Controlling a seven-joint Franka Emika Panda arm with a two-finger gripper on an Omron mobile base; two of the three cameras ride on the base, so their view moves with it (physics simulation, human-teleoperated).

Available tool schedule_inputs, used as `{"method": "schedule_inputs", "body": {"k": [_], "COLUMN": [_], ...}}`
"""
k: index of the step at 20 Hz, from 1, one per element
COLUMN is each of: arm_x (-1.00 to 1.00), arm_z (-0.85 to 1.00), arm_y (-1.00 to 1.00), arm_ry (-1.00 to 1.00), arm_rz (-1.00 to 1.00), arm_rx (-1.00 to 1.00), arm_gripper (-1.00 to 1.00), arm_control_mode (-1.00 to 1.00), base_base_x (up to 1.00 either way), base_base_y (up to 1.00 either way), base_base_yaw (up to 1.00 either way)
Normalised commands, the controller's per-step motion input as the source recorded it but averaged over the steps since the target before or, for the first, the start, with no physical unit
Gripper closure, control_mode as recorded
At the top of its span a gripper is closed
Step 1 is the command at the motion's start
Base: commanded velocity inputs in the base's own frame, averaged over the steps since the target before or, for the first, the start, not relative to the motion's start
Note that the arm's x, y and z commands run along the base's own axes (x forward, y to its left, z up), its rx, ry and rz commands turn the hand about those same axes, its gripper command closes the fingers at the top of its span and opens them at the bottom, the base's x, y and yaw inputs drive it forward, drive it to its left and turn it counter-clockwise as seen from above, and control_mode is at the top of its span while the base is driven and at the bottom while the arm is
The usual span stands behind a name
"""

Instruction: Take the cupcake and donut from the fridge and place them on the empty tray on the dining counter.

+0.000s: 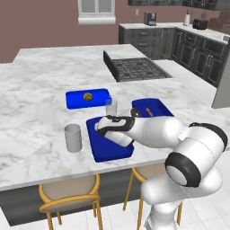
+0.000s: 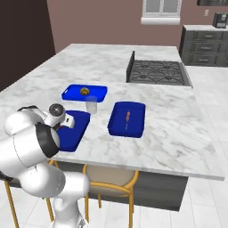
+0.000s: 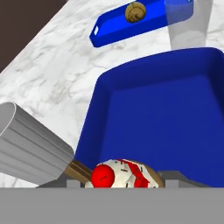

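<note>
Right between the fingers (image 3: 120,183) sits the cupcake (image 3: 118,174).

It was a home kitchen: a marble island (image 1: 40,85) with a gas cooktop (image 1: 137,68) at one o'clock, yellow-framed stools (image 1: 69,194) tucked below, dark cabinets (image 1: 197,54) beyond.

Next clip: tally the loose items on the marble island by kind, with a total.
Blue trays: 3
Cups and glasses: 2, a ribbed grey cup and a clear glass
Food items: 3, a brown round piece, an orange stick, a cupcake
Total: 8
</note>
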Motion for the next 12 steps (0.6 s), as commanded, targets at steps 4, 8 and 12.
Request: {"method": "schedule_inputs", "body": {"k": [4, 8, 12], "arm_x": [0.00, 0.00, 0.00], "arm_z": [-0.12, -0.17, -0.10], "arm_y": [0.00, 0.00, 0.00], "arm_ry": [0.00, 0.00, 0.00], "arm_rz": [0.00, 0.00, 0.00], "arm_rx": [0.00, 0.00, 0.00], "arm_gripper": [1.00, 1.00, 1.00], "arm_control_mode": [-1.00, -1.00, -1.00], "base_base_x": [0.00, 0.00, 0.00], "base_base_y": [0.00, 0.00, 0.00], "base_base_yaw": [0.00, 0.00, 0.00]}}
